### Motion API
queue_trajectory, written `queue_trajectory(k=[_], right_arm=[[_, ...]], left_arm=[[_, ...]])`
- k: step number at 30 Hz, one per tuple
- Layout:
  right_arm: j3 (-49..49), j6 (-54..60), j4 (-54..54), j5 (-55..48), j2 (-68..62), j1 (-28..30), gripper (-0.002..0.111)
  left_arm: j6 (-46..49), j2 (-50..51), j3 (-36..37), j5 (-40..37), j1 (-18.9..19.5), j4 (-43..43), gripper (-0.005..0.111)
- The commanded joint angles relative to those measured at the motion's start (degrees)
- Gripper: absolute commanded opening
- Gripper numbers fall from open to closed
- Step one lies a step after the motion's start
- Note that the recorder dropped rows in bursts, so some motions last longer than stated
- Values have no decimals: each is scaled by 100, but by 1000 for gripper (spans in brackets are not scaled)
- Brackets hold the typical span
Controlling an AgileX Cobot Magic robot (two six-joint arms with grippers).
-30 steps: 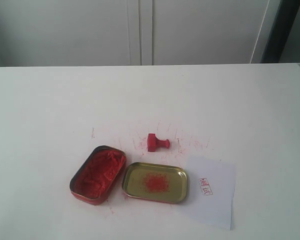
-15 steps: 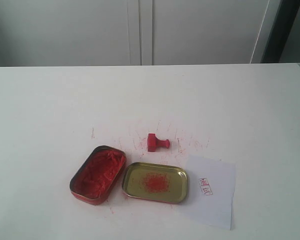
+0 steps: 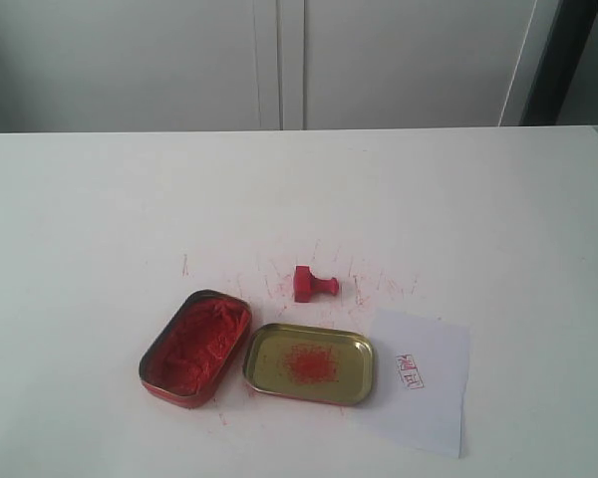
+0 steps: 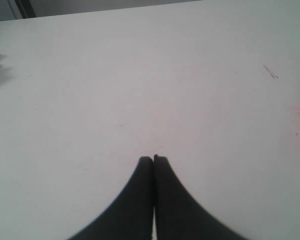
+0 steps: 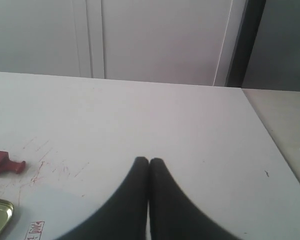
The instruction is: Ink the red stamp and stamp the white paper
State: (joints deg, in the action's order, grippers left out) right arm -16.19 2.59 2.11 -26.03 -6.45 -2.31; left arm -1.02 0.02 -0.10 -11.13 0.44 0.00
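Note:
The red stamp (image 3: 312, 284) lies on its side on the white table, handle pointing right; the right wrist view shows it too (image 5: 5, 163). The white paper (image 3: 429, 383) lies at the front right and carries a small red imprint (image 3: 410, 371); one corner of the paper (image 5: 55, 210) shows in the right wrist view. Neither arm appears in the exterior view. My left gripper (image 4: 153, 159) is shut over bare table with nothing in it. My right gripper (image 5: 149, 160) is shut and empty, to the right of the stamp and paper.
A red rectangular tin of ink paste (image 3: 195, 346) sits open at the front left. Beside it lies the gold lid (image 3: 309, 363) with red smears, touching the paper's left edge. Red scratch marks (image 3: 369, 284) surround the stamp. White cabinet doors (image 3: 279, 60) stand behind the table.

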Motion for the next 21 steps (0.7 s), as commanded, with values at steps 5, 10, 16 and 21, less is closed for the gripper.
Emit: queue_trajectory(k=[5,10,16,21], right_arm=[[834,25,-59,121,645,63,0],[1349,25,-59,333,645,63,0],[1619,25,-59,597,645,27,0],[1619,25,-59,597,645,0,0]], left_arm=[[-22,-2,10,5,-3,-33,0],[-22,-2,10,5,-3,-33,0],[-22,-2,10,5,-3,-33,0],[-22,-2,10,5,-3,-33,0]])
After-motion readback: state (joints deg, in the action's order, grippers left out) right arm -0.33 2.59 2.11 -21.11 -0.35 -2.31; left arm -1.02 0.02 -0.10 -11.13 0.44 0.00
